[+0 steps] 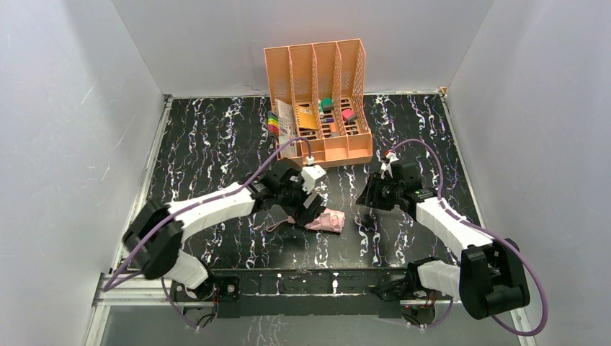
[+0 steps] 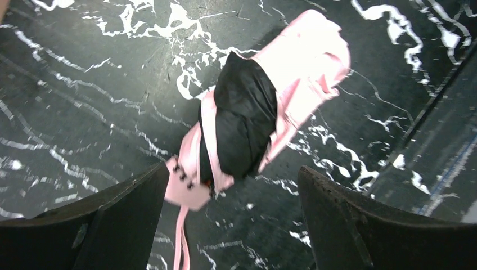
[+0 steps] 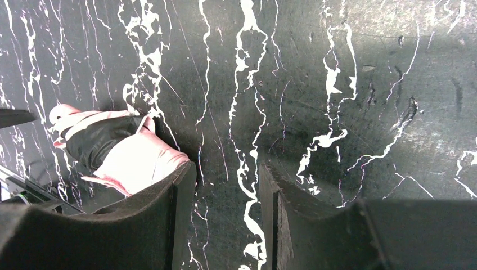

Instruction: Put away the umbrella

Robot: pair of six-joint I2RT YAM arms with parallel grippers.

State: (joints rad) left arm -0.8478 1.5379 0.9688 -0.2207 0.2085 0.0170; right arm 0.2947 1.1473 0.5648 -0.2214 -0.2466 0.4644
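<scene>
The umbrella [image 1: 326, 220] is folded into a short bundle, pale pink outside with black fabric showing, and lies on the dark marbled table near the front middle. In the left wrist view the umbrella [image 2: 259, 107] reaches away from my fingers, and its pink strap [image 2: 181, 242] trails toward the camera. My left gripper [image 2: 232, 174] is open just over the bundle's near end, its fingers wide apart and clear of the fabric. My right gripper [image 3: 228, 169] is open over bare table, to the right of the umbrella [image 3: 121, 149], with nothing between its fingers.
An orange desk organiser [image 1: 317, 108] with several upright slots stands at the back middle and holds small coloured items. Grey walls close in the table on the left, right and back. The arm bases [image 1: 216, 285] sit at the near edge.
</scene>
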